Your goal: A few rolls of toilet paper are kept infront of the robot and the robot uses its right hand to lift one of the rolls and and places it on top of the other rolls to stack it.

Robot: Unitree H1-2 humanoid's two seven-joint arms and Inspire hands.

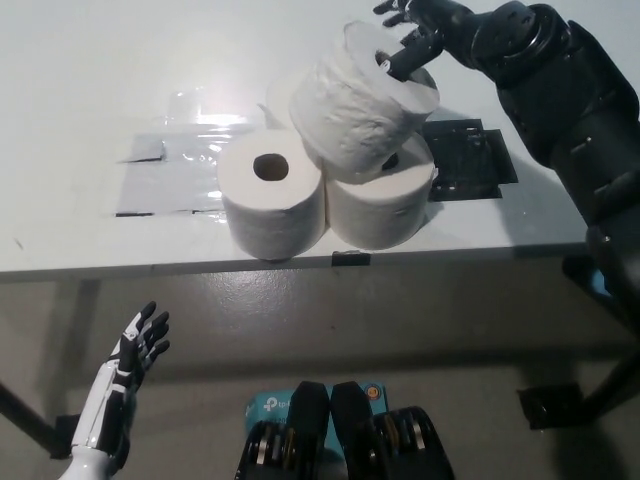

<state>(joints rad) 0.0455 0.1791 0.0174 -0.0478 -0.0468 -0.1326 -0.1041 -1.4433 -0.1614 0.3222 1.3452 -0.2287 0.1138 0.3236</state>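
Roll point(360, 115) tilted — right hand point(415, 30) partly cropped

One partly legible marking appears: white lettering resembling "tp-link" on a teal box point(268, 403) at the six o'clock edge of the head view, wedged behind the robot's own body and largely hidden, so the wording cannot be confirmed. The toilet paper rolls point(272, 200) near the centre carry no print. The black mat point(470, 160) at two o'clock on the white table point(90, 60) shows a faint pattern, too blurred to read. The clear plastic sheet point(170, 165) at ten o'clock bears no visible text or numbers.
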